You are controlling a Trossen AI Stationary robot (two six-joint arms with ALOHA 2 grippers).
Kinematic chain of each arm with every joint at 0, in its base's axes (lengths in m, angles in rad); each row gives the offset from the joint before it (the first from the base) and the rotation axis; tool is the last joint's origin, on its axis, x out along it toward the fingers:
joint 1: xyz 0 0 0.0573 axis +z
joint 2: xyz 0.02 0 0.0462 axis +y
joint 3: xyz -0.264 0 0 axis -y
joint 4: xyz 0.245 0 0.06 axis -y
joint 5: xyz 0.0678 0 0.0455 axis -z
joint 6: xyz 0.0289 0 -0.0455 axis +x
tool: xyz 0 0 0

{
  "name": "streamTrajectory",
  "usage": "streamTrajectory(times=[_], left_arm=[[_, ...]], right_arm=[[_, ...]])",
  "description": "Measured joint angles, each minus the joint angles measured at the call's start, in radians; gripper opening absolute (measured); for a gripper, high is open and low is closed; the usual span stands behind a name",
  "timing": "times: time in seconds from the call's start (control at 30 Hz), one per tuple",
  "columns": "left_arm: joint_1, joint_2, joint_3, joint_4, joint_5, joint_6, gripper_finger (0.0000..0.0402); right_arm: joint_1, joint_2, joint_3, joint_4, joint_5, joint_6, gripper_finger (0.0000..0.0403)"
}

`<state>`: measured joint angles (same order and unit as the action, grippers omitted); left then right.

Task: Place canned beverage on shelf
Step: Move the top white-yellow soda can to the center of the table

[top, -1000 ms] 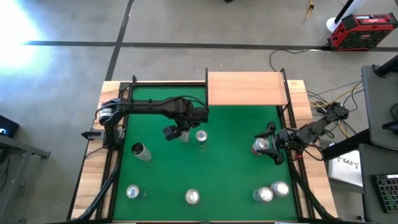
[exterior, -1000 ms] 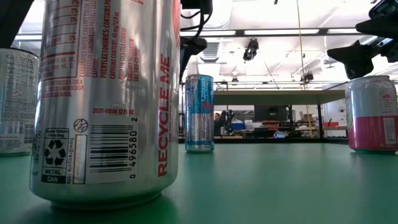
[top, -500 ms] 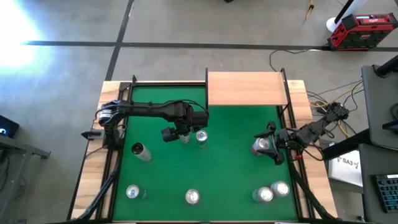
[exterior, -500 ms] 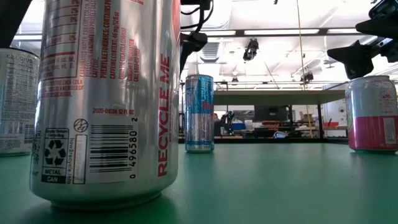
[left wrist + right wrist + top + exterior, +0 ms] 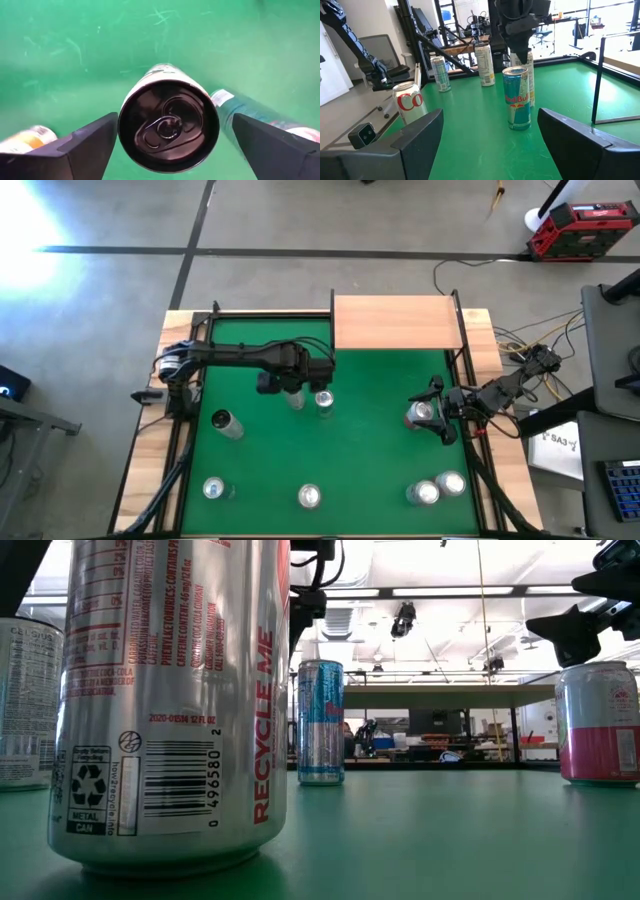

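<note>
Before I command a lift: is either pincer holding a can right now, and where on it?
No. The left pincer stands open around a can's top, not touching. The right pincer is open and empty.

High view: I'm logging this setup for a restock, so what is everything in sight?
Table: one, green felt, wooden side rims.
Shelf: one, pale wood, table's far edge.
Front-row cans: four, silver tops, near edge.
Left-side can: one, silver, left part.
Blue-silver can: one, mid-table.
Dark-topped can: one, beside the blue-silver one.
Right-side can: one, silver top, right part.
Case: one, red, on the floor.
Left gripper: open around the dark-topped can.
Right gripper: open, beside the right-side can.
</note>
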<state>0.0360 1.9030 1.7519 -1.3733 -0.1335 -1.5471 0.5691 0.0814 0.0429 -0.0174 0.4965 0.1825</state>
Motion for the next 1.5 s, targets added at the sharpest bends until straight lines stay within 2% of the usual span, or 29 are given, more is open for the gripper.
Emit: streamTrajectory(times=[0.37,0.73,0.83,1.17,1.5], left_arm=[[0.0,0.0,0.0,-0.017,-0.011,0.047,0.0342],[0.0,0.002,-0.008,-0.018,-0.016,0.06,0.0243],[0.0,0.002,-0.008,-0.019,-0.018,0.033,0.0236],[0.003,0.003,0.006,-0.035,0.022,-0.232,0.0253],[0.004,0.005,0.069,-0.077,0.023,-0.55,0.0243]], right_arm=[[0.0,0.0,0.0,0.0,0.0,0.0,0.0315],[0.0,0.0,0.0,0.0,0.0,0.0,0.0315],[0.0,0.0,0.0,0.0,0.0,0.0,0.0315],[0.0,0.0,0.0,0.0,0.0,0.0,0.0315],[0.0,0.0,0.0,0.0,0.0,0.0,0.0315]])
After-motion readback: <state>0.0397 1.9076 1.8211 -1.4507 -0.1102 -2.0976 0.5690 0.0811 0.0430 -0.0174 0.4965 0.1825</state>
